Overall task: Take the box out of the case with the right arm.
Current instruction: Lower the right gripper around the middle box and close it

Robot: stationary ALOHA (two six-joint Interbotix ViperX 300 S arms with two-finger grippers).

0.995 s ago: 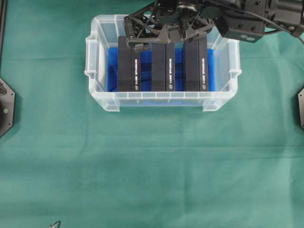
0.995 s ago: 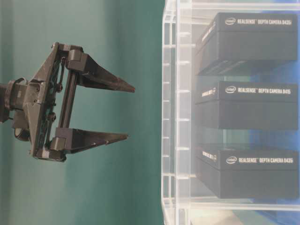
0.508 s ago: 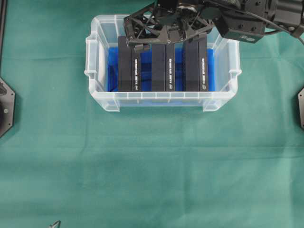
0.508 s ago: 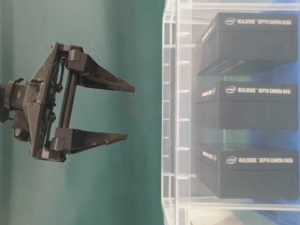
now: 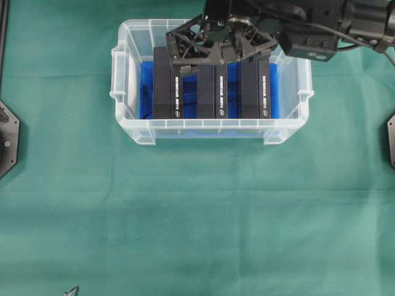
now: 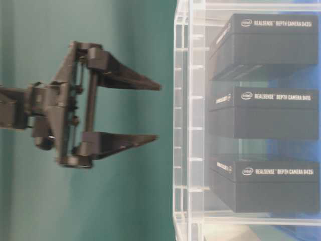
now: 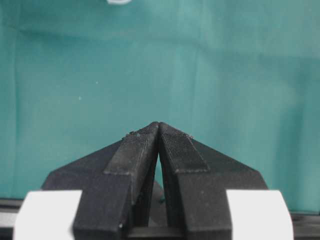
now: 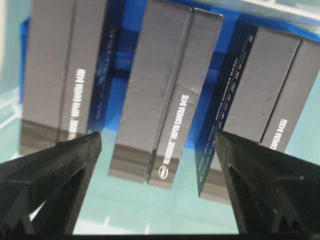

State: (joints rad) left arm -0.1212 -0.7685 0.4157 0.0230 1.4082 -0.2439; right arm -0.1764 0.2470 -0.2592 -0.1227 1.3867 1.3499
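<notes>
With jaws spread wide, the right gripper [image 5: 216,57] hovers above the middle box [image 5: 213,89] at the case's [image 5: 126,117] twelve o'clock side, the approach step, and must next descend astride it and close.

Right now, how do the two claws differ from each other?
The right claw stands wide open, while the left claw is shut with its tips pressed together. The right claw hangs over the three black boxes in the clear case; the left claw sits over bare green cloth. The left claw shows white parts; the right claw looks all black. Both have pointed black fingers, and neither holds anything.
</notes>
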